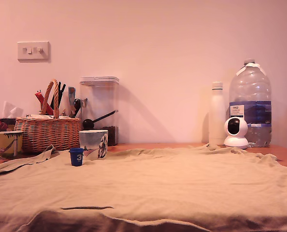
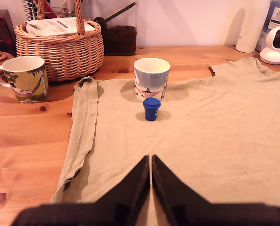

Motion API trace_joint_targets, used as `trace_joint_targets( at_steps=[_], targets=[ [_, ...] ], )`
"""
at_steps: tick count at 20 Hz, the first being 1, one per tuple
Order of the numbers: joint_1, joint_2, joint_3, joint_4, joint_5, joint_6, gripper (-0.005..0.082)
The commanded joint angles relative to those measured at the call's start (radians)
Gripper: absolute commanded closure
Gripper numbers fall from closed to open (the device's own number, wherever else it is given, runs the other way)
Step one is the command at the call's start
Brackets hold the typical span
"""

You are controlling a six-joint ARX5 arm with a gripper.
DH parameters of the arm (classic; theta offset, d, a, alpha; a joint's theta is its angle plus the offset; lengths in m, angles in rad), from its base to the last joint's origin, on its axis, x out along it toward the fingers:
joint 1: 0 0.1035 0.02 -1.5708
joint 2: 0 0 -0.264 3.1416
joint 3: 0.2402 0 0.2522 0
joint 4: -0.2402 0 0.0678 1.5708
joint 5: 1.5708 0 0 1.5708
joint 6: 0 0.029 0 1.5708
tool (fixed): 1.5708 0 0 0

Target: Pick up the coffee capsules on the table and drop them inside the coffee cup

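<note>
Wrist view, black wedge-shaped gripper [image 2: 151,162] pinched closed and empty over soft olive cloth [image 2: 210,136], small tapered blue capsule [image 2: 151,108] standing just beside straight-sided printed ceramic cup [image 2: 152,77], woven wicker basket [image 2: 60,47] on wooden table [image 2: 22,141].

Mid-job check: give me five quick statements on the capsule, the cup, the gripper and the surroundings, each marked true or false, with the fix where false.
1. The blue capsule stands on the cloth just in front of the coffee cup. True.
2. The gripper is holding the capsule. False: its jaws are shut, empty and short of the capsule.
3. A green capsule lies beside the blue one. False: only the blue capsule shows in either view.
4. The yellow-green mug sits on bare wood, off the cloth. True.
5. The wicker basket is tipped over. False: it stands upright behind the mug.
</note>
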Motion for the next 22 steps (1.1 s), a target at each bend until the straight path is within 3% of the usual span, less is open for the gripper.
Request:
trace_joint_targets(
  at_steps=[1,9,12,14,18,19,21,22],
  targets=[
    [0.000,-0.101,-0.022,-0.076,-0.005,-0.004,0.0793],
    [0.000,-0.101,-0.022,-0.019,0.005,-0.006,0.0793],
    [-0.001,-0.100,-0.022,0.093,0.036,-0.068,0.0793],
    [-0.001,-0.099,-0.022,0.142,0.036,-0.067,0.0787],
    [-0.002,-0.046,-0.022,0.196,0.040,-0.067,0.0636],
    [-0.002,-0.020,-0.022,0.216,0.040,-0.068,0.0561],
    [-0.002,0.040,-0.022,0.264,0.039,-0.068,0.0298],
    [-0.002,0.072,-0.022,0.283,0.039,-0.068,0.0226]
  ],
)
